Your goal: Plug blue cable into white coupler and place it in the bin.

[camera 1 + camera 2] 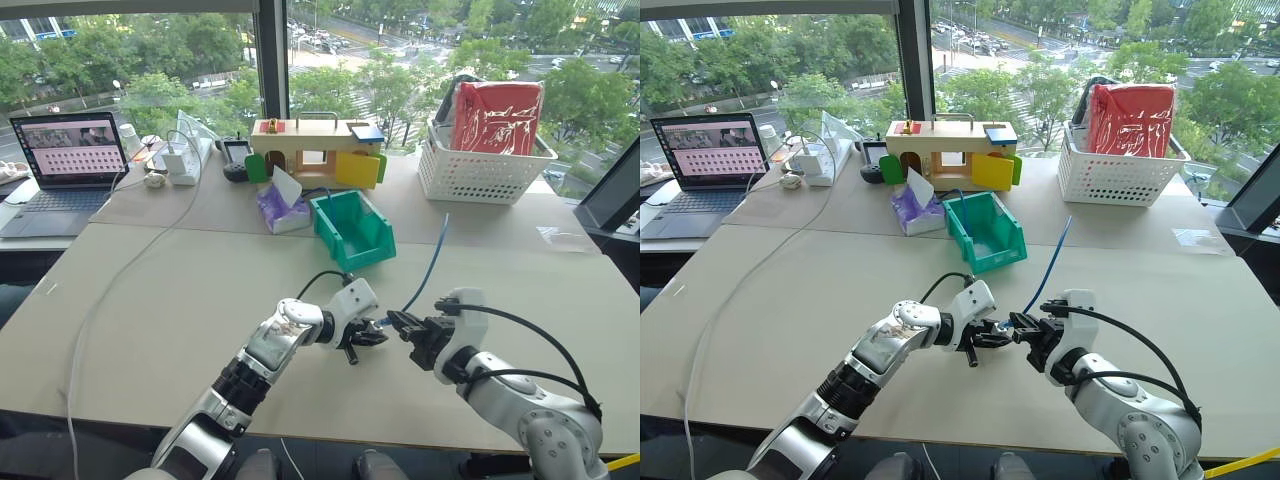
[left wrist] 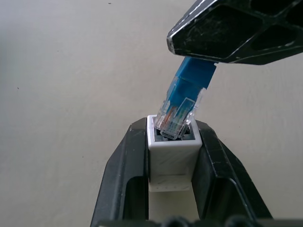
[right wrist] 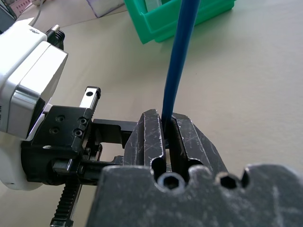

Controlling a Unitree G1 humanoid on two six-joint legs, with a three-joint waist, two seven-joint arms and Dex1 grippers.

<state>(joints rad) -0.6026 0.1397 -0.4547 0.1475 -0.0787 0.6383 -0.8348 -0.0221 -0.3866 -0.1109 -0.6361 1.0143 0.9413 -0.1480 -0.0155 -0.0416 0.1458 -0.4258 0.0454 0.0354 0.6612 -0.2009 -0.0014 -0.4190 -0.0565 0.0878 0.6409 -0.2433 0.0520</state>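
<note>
Pinching the blue cable [image 2: 191,80], right gripper [image 3: 166,135] tilts its plug into the white coupler [image 2: 173,153]; left gripper [image 2: 173,189] clamps that.

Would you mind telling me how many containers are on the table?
3: the bin mid-table, the white lattice basket at the far right, the wooden box behind the bin. Others may be hidden.

— What's on my table [image 1: 200,300]?
— Take the bin [image 1: 352,230] as the mark: tissue pack [image 1: 282,207] just left of it, wooden box [image 1: 315,150] behind, white basket [image 1: 480,165] far right, laptop [image 1: 62,170] far left, white cord [image 1: 110,290] trailing left.
</note>
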